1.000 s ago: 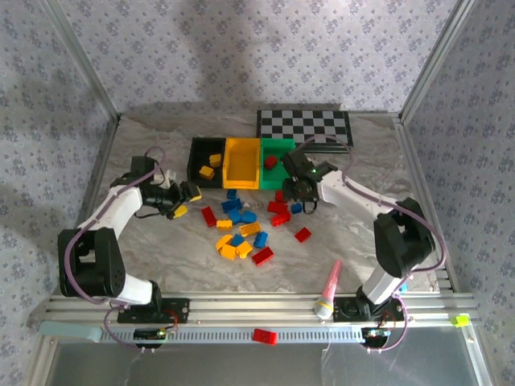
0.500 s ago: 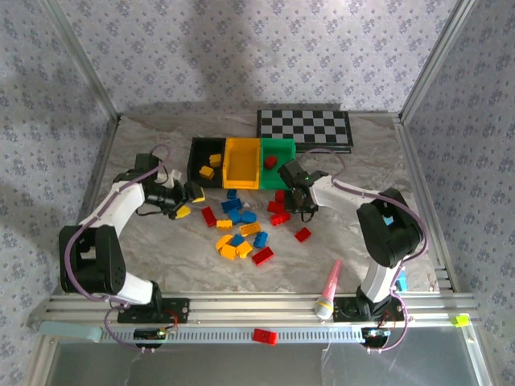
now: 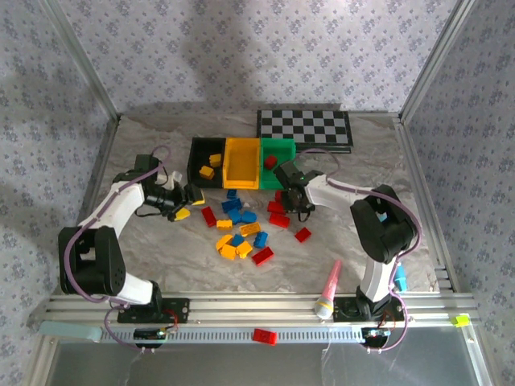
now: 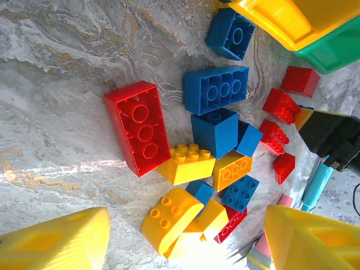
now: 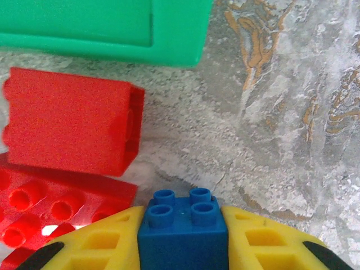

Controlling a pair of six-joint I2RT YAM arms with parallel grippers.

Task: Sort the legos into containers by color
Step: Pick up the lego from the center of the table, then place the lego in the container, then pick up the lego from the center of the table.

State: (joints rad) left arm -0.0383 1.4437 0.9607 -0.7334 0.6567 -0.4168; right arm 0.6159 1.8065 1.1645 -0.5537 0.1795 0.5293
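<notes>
The right end effector [image 5: 183,239] is pinching a small blue four-stud plastic brick [image 5: 183,222] between narrowed yellow fingers [image 5: 95,247]. It is working low over the grey marbled surface [image 5: 270,112], just beside the green plastic bin [image 5: 101,22] and a plain-sided red brick [image 5: 67,129], probably to lift the blue one clear for sorting. The left end effector [image 4: 185,247] is hovering wide and empty, facing the mixed pile of red, yellow and blue bricks [image 4: 216,135], staying still.

Top view high over near edge, whole table [image 3: 161,241]; wrist views close, downward, probably sharing central legos [image 4: 216,90].
</notes>
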